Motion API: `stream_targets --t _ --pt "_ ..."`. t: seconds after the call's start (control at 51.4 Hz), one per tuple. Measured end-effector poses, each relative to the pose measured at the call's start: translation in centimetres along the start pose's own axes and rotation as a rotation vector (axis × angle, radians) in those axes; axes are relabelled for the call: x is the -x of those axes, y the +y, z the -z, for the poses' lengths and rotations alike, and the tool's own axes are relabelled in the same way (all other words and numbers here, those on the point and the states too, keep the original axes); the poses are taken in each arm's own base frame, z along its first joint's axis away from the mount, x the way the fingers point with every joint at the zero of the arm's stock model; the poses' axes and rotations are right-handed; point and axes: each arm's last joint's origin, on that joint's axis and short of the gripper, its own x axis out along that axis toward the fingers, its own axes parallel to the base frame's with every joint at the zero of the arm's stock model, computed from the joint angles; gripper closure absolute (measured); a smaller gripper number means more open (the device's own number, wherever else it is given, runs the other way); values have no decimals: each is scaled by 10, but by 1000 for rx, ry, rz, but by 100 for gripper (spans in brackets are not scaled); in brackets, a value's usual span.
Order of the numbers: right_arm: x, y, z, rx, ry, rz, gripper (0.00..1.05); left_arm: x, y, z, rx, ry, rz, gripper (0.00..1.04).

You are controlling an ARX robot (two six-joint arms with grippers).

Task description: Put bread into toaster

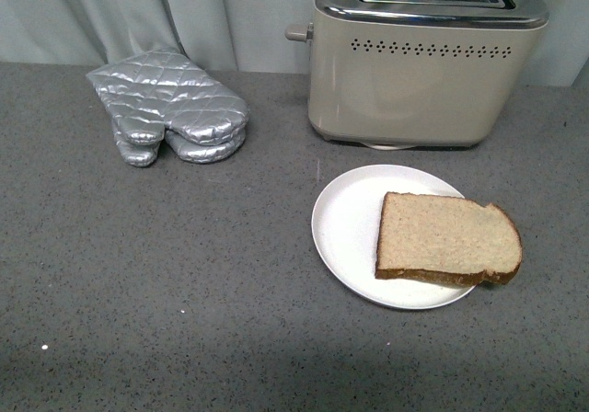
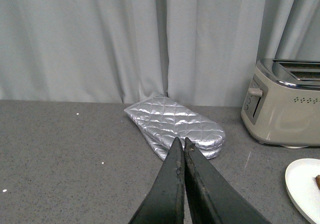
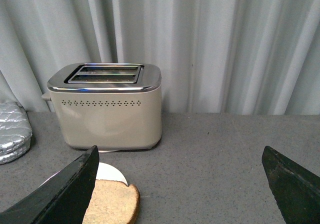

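Your bread (image 1: pixel 448 239) lies flat on a white plate (image 1: pixel 345 228) right of the counter's (image 1: pixel 184 274) middle, w/ the toaster (image 1: pixel 419 72) just behind it at the back edge, nothing between. Silver oven mitts (image 1: pixel 170 108) sit back-left, well apart. L gripper (image 2: pixel 181 144) is pinched closed on nothing; R gripper (image 3: pixel 180 154) is spread wide, empty.

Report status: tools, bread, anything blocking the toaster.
Left tool shut, empty. Right tool open, empty. Bread flat on plate, untouched. Oven mitts off left, toaster path clear.
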Motion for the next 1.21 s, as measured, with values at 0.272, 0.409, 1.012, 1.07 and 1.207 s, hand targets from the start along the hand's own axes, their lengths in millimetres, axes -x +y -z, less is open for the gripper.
stream_targets --t 0.272,0.409,1.012,1.07,1.207 --pt "0 0 0 0 0 0 10 5 0 0 0 0 0 101" --pt "0 0 0 0 0 0 10 15 0 4 0 20 2 101" --pt "-88 -19 10 -25 499 16 10 17 0 3 -1 6 2 5" --pt "-108 -21 23 -94 612 -16 10 17 0 3 -2 6 2 7" --pt "-143 -25 48 -229 788 -83 10 17 0 3 -2 6 2 7"
